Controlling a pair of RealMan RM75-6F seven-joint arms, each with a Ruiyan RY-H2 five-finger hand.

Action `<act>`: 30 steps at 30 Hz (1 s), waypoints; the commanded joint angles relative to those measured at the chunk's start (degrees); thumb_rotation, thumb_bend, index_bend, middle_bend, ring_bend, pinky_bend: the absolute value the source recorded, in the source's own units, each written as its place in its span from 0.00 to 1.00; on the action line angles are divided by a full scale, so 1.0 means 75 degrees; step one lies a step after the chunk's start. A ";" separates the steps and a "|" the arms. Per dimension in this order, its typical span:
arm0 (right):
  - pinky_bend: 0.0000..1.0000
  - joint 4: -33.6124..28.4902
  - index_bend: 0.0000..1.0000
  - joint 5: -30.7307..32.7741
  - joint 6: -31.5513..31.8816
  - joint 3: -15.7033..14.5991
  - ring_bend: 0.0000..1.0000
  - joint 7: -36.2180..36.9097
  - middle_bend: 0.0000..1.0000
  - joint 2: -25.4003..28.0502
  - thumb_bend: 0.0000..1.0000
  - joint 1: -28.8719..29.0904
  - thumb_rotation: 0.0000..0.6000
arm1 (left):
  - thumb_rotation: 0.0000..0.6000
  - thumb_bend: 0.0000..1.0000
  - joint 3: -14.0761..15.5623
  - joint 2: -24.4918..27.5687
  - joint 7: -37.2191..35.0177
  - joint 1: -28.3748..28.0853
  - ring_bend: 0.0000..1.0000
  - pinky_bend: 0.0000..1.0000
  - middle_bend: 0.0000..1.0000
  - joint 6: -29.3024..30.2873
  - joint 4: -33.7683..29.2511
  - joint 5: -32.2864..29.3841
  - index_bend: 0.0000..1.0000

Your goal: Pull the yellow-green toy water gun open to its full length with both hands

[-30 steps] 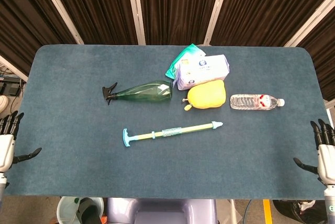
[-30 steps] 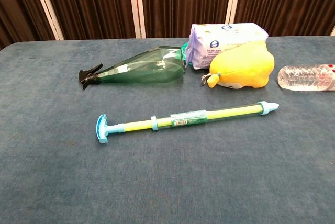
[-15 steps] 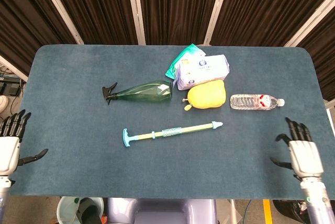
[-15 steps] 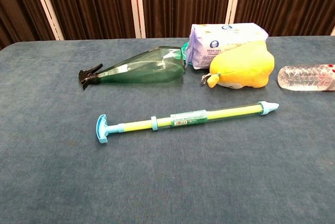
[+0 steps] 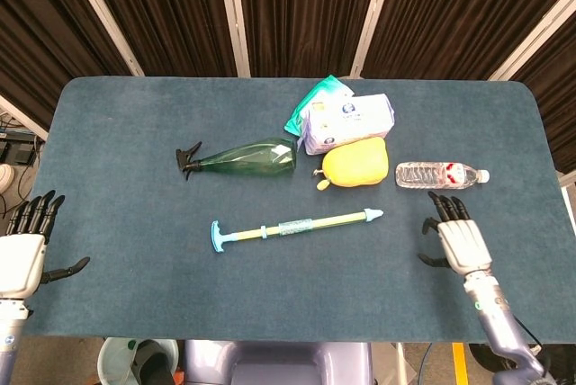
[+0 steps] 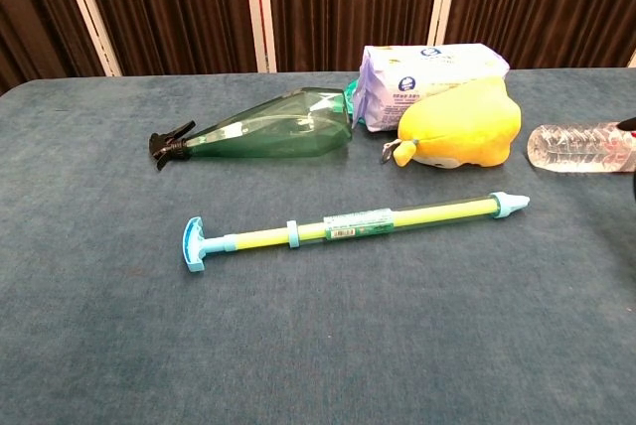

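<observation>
Light was even and bright from overhead, casting faint soft shadows on the table [image 5: 126, 124]. Both views were sharp, without glare; curtains behind stayed dark.

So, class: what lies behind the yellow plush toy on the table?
Behind the yellow plush toy sits a white wipes pack, touching it. A green packet lies beside the pack. The toy hides the pack's lower front.

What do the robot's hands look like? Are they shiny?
Both hands, left and right, have pale whitish palms and slim black fingers, like a skeleton glove. The right one sits on a grey, silvery wrist. A black cable shows by the right forearm.
</observation>
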 commanded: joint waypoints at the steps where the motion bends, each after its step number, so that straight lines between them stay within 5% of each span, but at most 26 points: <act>1: 0.04 0.0315 0.50 0.0000 -0.0159 0.0055 0.00 0.0071 0.01 -0.0292 0.21 0.0205 1.00 | 1.00 0.07 -0.0021 -0.0036 0.0027 -0.0019 0.00 0.06 0.01 -0.0033 0.0039 -0.0023 0.00; 30: 0.04 0.0919 0.46 0.0125 -0.0911 0.0353 0.00 -0.0357 0.02 -0.1489 0.30 0.1460 1.00 | 1.00 0.07 -0.0021 -0.0121 -0.0194 -0.0105 0.00 0.06 0.03 -0.0346 0.0287 -0.0069 0.00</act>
